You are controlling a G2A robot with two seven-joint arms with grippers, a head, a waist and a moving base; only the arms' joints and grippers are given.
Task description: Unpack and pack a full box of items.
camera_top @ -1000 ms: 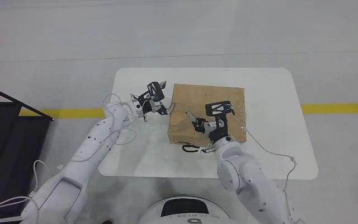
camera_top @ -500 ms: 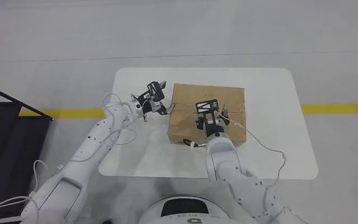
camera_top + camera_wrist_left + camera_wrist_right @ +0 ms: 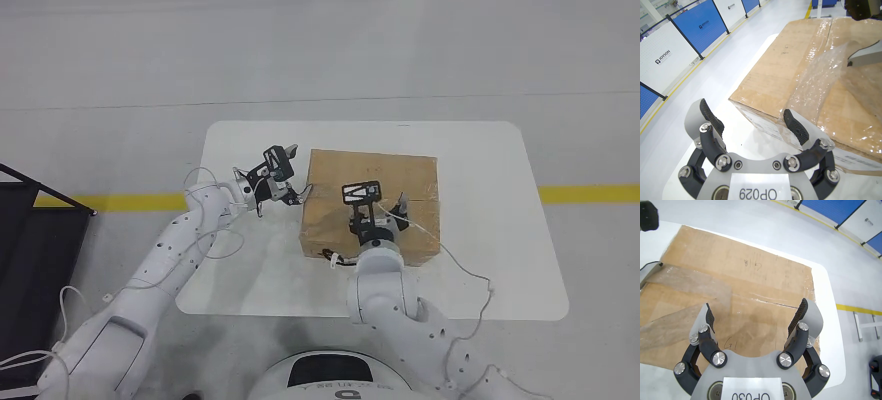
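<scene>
White table (image 3: 480,150) lies under both my arms. My left claw (image 3: 745,111) gapes wide and empty just beside a corner of the cardboard box (image 3: 340,175); my right claw (image 3: 755,304), equally wide and empty, hovers over its top, where clear tape (image 3: 687,283) stands lifted

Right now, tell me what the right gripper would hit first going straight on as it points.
The right gripper, jaws open, points nearly level, only slightly downward, over the brown cardboard box; it would probably meet the box's taped top near the middle first. Depth is unclear.
</scene>
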